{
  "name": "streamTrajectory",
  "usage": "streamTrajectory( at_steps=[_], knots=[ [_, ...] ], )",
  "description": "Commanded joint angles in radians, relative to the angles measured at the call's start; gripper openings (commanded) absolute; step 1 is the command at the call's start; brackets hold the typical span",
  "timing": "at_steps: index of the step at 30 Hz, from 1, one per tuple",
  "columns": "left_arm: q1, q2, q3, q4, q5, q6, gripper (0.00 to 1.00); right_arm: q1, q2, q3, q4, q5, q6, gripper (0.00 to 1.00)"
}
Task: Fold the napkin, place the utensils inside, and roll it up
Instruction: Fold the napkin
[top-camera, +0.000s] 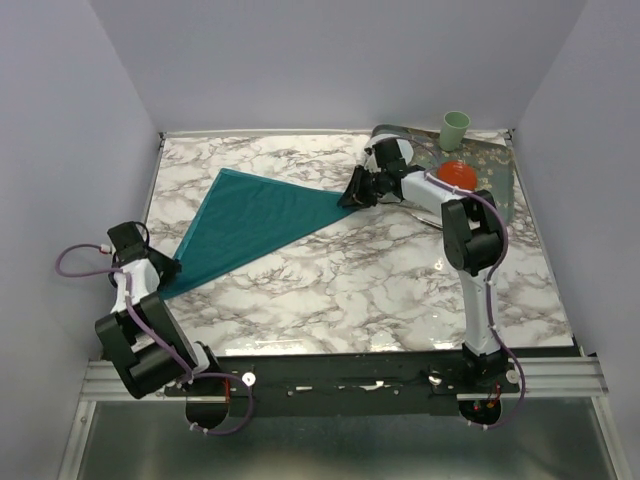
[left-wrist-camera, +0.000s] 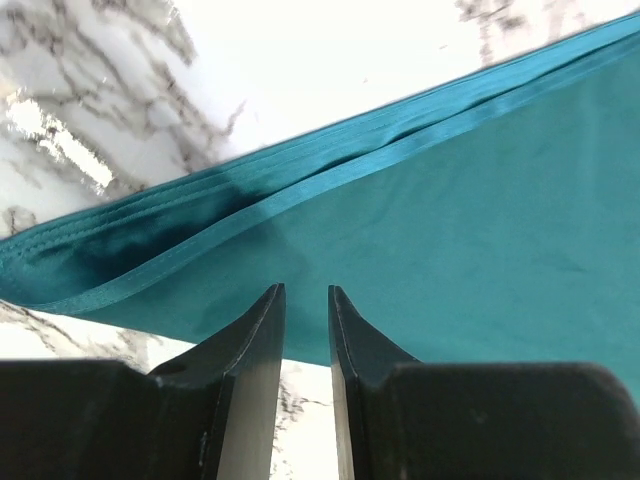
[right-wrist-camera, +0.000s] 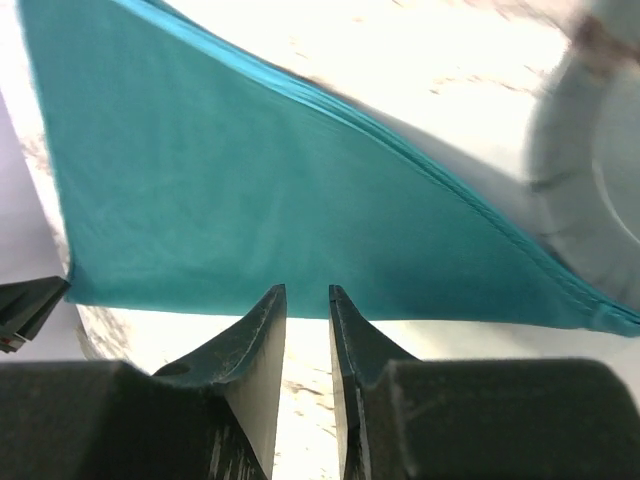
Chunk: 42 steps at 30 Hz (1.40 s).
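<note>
We see the napkin (top-camera: 255, 215) lying flat on the marble desk (top-camera: 350, 300), folded into a long teal triangle that stretches from the near left of the desk to its far right middle. The left fingers (top-camera: 171, 268) sit at the triangle's near left corner; from the left wrist they (left-wrist-camera: 278, 302) hang low over the cloth (left-wrist-camera: 450, 250), just inside its doubled, hemmed edge, a narrow gap between them with nothing in it. The right fingers (top-camera: 352, 190) are at the opposite, pointed tip; from the right wrist they (right-wrist-camera: 278, 302) are likewise slightly parted, grasping nothing, poised over the near edge of the cloth (right-wrist-camera: 250, 190). Just beyond that tip lies a grey plate (right-wrist-camera: 590, 180). At the far right a patterned tray (top-camera: 497, 165) carries a pale green cup (top-camera: 456, 125) and a round red thing (top-camera: 456, 174).
</note>
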Motion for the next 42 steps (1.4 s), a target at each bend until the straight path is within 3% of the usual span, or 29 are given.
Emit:
streamTrajectory(
  at_steps=[1, 10, 28, 38, 42],
  knots=[
    [0.006, -0.043, 0.035, -0.011, 0.064, 0.0, 0.32, 0.008, -0.026, 0.078, -0.021, -0.029, -0.025, 0.32],
    [0.006, 0.063, 0.06, 0.022, 0.049, 0.02, 0.3, 0.009, 0.076, 0.108, -0.017, -0.054, 0.058, 0.32],
    [0.046, -0.037, 0.009, -0.066, -0.131, 0.003, 0.31, 0.031, 0.009, -0.091, 0.045, -0.071, 0.125, 0.31],
    [0.049, -0.138, 0.06, -0.098, -0.114, 0.009, 0.33, 0.031, -0.066, -0.036, 0.003, -0.003, -0.003, 0.32],
    [0.051, -0.104, 0.069, -0.115, -0.161, 0.005, 0.33, 0.025, -0.059, -0.007, -0.023, 0.02, -0.014, 0.32]
  ],
)
